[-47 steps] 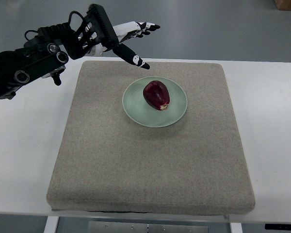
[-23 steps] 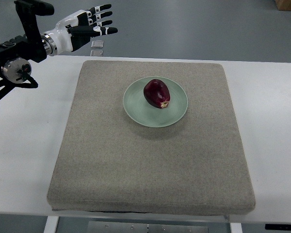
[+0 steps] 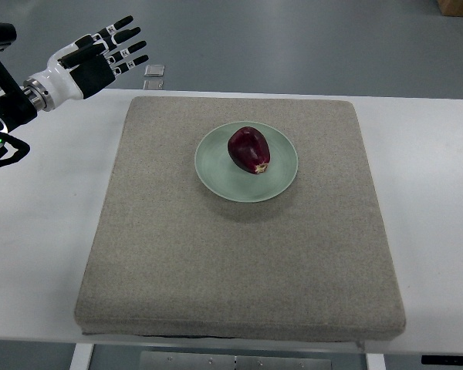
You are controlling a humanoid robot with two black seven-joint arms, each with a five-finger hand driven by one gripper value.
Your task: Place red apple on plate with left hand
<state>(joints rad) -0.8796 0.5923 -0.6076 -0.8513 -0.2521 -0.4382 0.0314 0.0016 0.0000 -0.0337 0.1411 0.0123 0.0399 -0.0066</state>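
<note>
The fingers (image 3: 116, 45) of my left hand (image 3: 89, 62) were spread, holding nothing, above the table's (image 3: 38, 231) far-left corner. The red apple (image 3: 249, 149) lay on the plate (image 3: 282, 181), its long axis tilted toward the near-right corner.

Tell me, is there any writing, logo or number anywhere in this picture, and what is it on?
No readable text anywhere.
Left hand: white marks on the fingers, too small to read as letters.
Apple, plate, mat, table: plain, no print.
Two small squares on the floor: too small to tell if they carry any mark.
</note>
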